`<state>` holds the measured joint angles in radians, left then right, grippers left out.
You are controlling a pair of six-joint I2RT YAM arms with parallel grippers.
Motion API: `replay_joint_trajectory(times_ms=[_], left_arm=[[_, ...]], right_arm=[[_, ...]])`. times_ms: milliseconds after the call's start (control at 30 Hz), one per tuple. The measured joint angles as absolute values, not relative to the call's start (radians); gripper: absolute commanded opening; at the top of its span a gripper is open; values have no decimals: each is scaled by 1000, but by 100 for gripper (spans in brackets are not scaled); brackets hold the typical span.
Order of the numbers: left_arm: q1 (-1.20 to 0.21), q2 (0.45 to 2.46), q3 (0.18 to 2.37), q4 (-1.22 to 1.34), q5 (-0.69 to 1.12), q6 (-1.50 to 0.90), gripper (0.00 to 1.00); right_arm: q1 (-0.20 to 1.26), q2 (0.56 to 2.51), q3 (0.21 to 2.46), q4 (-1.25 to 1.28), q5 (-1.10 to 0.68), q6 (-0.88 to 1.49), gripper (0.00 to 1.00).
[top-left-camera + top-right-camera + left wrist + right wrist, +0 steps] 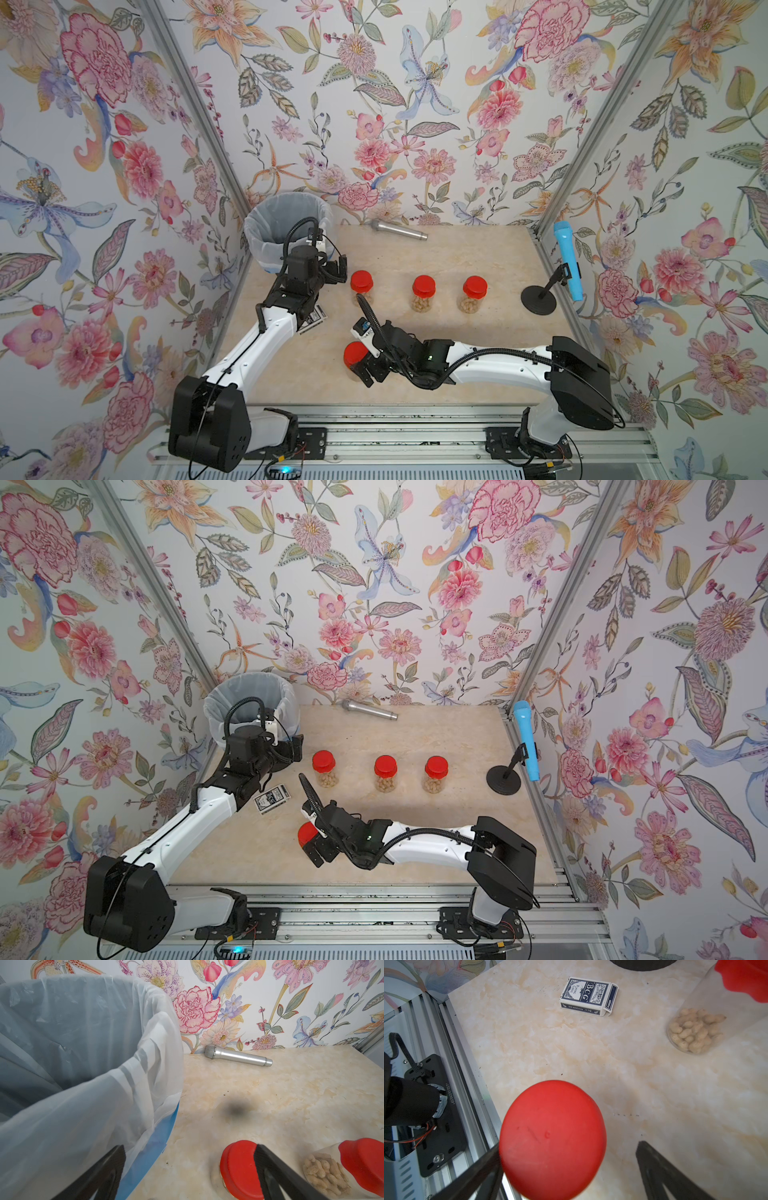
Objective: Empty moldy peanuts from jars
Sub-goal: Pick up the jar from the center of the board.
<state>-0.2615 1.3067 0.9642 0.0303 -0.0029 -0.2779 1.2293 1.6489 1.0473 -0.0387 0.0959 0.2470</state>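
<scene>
So, nothing emptied: 4 jars [424, 293] capped, peanuts [423, 306] inside. Right claw [365, 371] gapes over lower jar [354, 354], no grip; left claw [338, 271] open, empty.

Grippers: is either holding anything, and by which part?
Nothing is held. The right gripper stands open astride the nearest jar's red lid, not clamping it; the left gripper is open and empty.

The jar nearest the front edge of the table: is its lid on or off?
On. The red lid sits squarely on top of the jar; the right gripper stands open astride it, not clamped.
</scene>
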Motion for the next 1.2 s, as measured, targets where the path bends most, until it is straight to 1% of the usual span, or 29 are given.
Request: replay_joint_trajectory(times_ms=[300, 733, 933, 1067, 1200], left_arm=[[-253, 1285, 957, 31, -5, -278, 100], [-239, 1271, 928, 31, -7, -279, 100], [-236, 1271, 921, 31, -7, -279, 100], [-236, 1271, 921, 31, -8, -279, 100], [-235, 1271, 921, 31, -8, -279, 100]], right_arm=[[1229, 1718, 1093, -20, 83, 243, 100], [1223, 1784, 1101, 15, 63, 248, 100], [1199, 1784, 1101, 52, 44, 263, 95], [1189, 1793, 1101, 68, 30, 270, 94], [1190, 1798, 1100, 73, 24, 271, 90]])
